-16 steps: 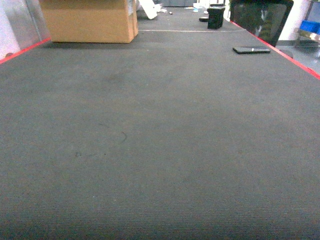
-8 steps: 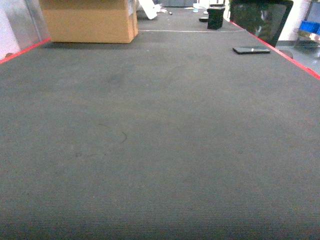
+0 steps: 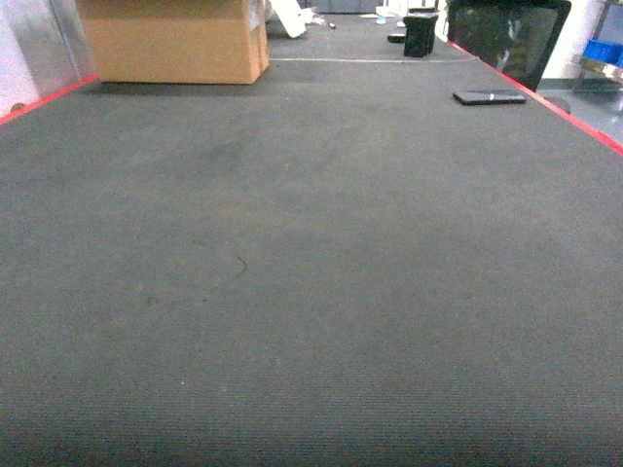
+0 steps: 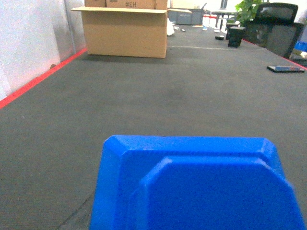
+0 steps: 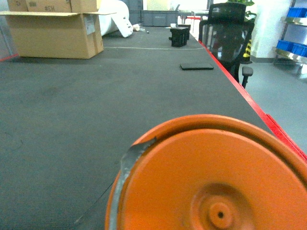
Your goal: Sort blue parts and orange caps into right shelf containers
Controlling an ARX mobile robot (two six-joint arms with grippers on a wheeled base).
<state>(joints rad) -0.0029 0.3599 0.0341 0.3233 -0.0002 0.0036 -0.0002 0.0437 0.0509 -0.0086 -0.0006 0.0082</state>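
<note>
Dark grey ribbed matting covers the whole long table, edged by a red strip on the far left and another along the right side. At the far left stands a large brown cardboard box with flaps open in the wrist views; what it holds cannot be seen. Beyond the right edge sits a black mesh office chair, and further right a shelf carries bright-blue crates. Far off stands a small black boxy container, and a flat black slab lies near the right edge. Filling the left wrist view is a smooth blue part with chamfered corners; filling the right wrist view is a round orange cap with a central hole. Neither gripper's fingers show, but each gripper is holding the part that fills its view.
</note>
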